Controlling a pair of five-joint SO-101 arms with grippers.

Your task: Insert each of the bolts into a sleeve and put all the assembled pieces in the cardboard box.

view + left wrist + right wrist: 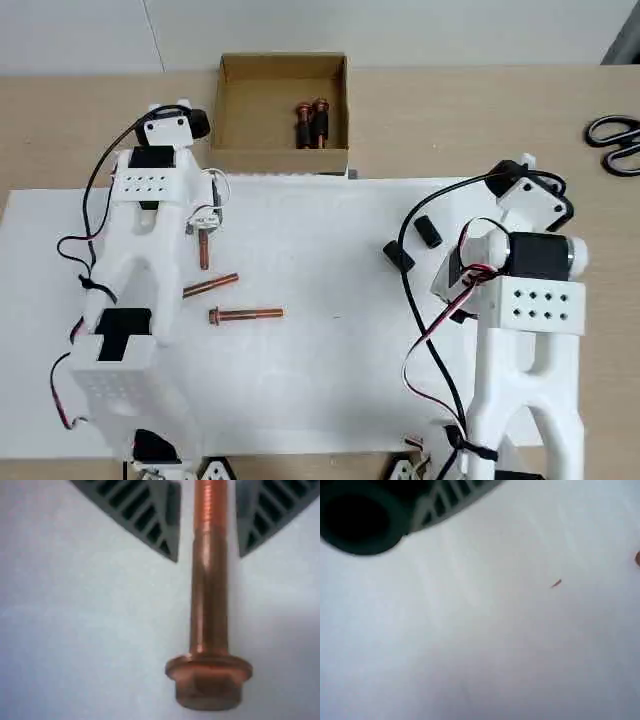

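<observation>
**High view:** The open brown cardboard box (283, 66), at top centre, holds two assembled copper-and-black pieces (311, 123). Three bare copper flanged bolts (245, 315) lie on the white surface (330, 380) at centre left. Two short black cylindrical sleeves (428, 231) sit right of centre. Judged progress: two pieces boxed, three bolts not yet sleeved.

**Left wrist view:** The left pincer (207, 555) stands open astride one bolt, with a gap on both sides. The bolt lies on the surface.

**Right wrist view:** A black sleeve (360, 520) at upper left sits against the right pincer (445, 500). Whether that pincer is open, closed or gripping the sleeve cannot be told.
</observation>
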